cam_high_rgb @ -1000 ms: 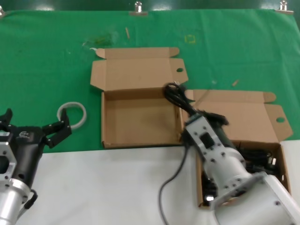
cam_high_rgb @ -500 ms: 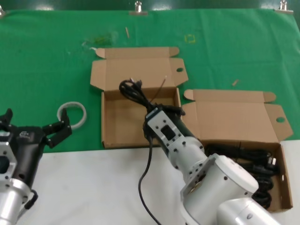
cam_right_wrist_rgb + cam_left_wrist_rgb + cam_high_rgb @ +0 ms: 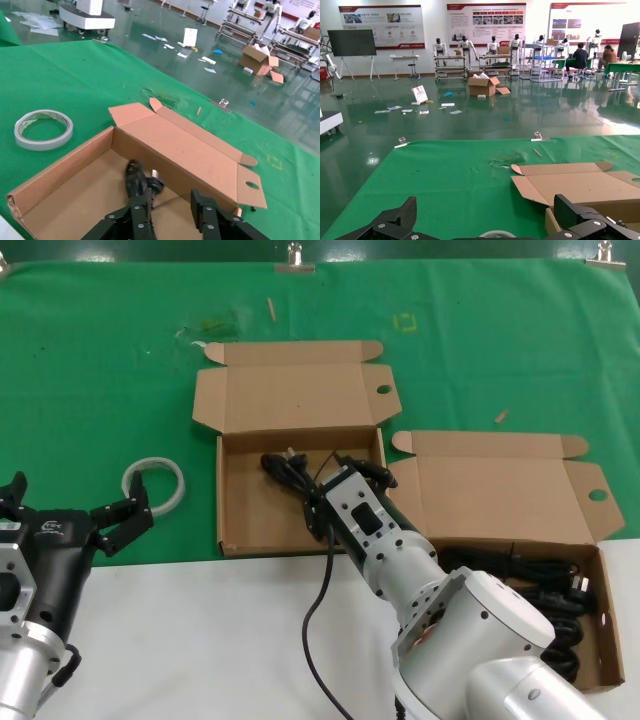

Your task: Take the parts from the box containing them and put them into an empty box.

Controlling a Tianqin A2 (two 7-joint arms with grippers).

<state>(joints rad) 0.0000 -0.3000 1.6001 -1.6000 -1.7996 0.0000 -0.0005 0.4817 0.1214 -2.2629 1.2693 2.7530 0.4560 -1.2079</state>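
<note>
Right gripper (image 3: 335, 483): fingertips lost behind its own body in the head view; whether they clamp the black cord (image 3: 290, 468) cannot be told. Right wrist view cuts both fingers (image 3: 141, 216) at the picture edge (tips in frame), and the cord runs down behind them.

Cord's tail leaves the head view at the near edge; far end unseen.

Box with remaining cords (image 3: 560, 595): near-left part covered by the right arm.

Left gripper (image 3: 108, 522): in its wrist view both fingertips show.

White ring (image 3: 496, 233): mostly cut off there.
</note>
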